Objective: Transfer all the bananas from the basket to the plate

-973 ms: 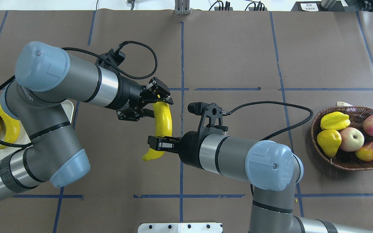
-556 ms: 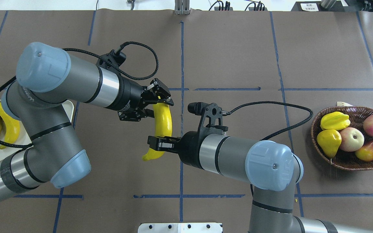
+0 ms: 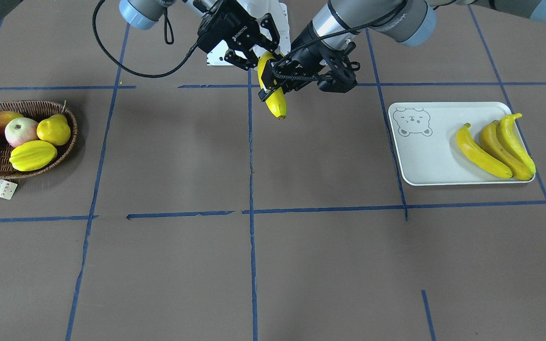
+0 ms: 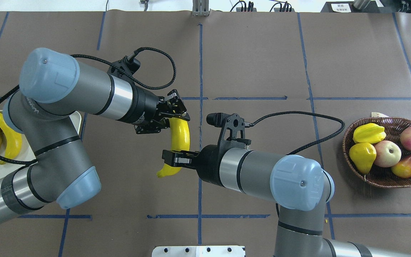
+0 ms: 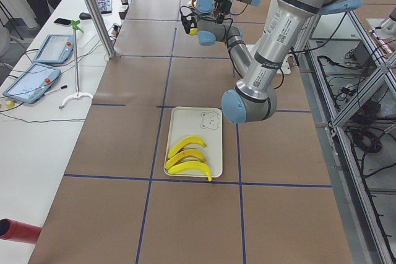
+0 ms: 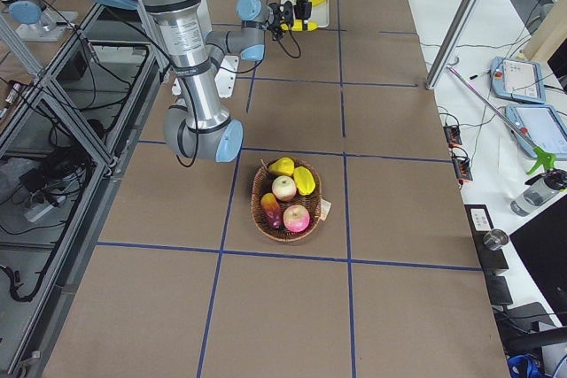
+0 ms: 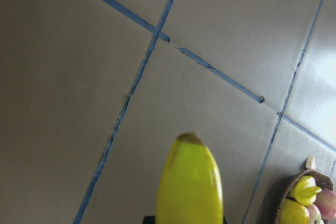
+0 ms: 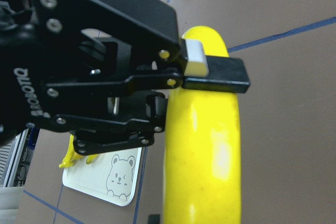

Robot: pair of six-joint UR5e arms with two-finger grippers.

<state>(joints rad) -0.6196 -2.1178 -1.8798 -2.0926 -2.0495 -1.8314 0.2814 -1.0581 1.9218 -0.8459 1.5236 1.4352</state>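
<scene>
Overhead exterior: left tool (image 4: 175,116), right tool (image 4: 171,158) both grip banana (image 4: 180,137).

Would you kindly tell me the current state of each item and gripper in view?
held banana, off the table, gripped by both grippers.
left gripper, fingers shut on held banana.
right gripper, fingers shut on held banana.
plate, holding three bananas.
basket, holding other fruit, no bananas.

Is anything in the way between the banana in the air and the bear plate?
Nothing visible lies between the banana and the plate. Three bananas fill its far side; the bear side, nearer the banana, is free.
</scene>
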